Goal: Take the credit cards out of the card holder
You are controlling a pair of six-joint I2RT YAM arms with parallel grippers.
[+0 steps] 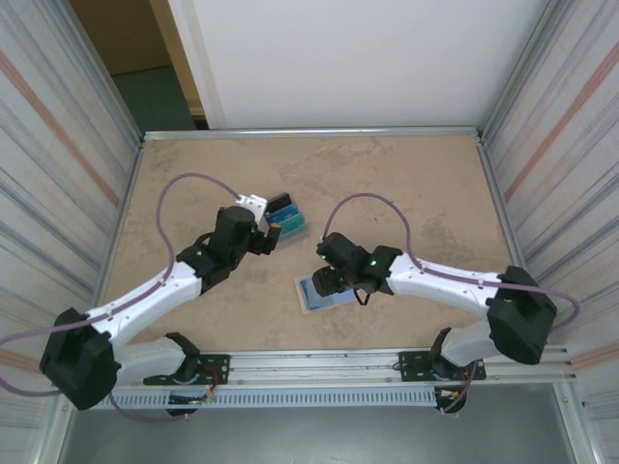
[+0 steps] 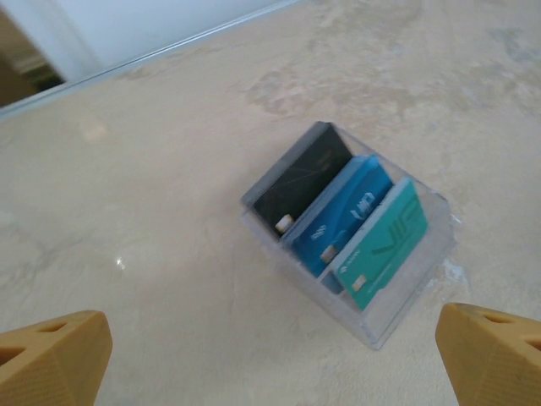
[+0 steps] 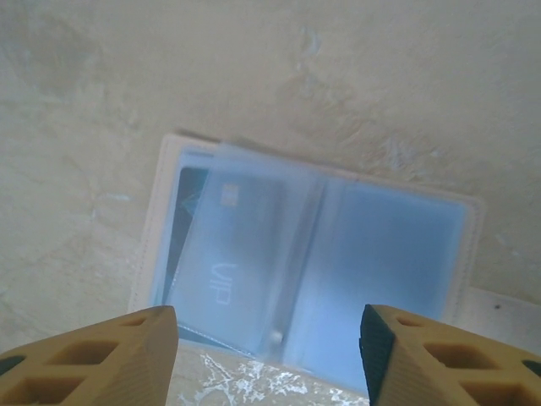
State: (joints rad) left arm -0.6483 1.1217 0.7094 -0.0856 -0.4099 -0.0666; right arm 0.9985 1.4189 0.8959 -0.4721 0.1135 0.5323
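— Where are the cards (image 2: 342,216)?
— Three stand in a clear box (image 2: 390,326). The left hand (image 2: 275,355) is wide, near it.
— And the holder (image 3: 397,245)?
— Open, at 5 o'clock from the box, with one more card (image 3: 228,245) inside, I think. The right hand (image 3: 266,355) is half wide over it, holding nothing.

The desk (image 1: 406,184) is a flat top with a mottled beige, stone-like surface, edged by a pale metal rim along the far side and both flanks. Two things lie directly on it, near each other but not touching. Toward the middle stands a clear plastic tray (image 2: 397,317), set at an angle to the desk's edges, with three credit cards (image 2: 342,211) leaning in its slots: black, blue and teal. Nearer the front edge the card holder (image 3: 372,254) lies opened flat, its beige border outermost and pale blue inner faces up. A card marked VIP shows through one cloudy sleeve.
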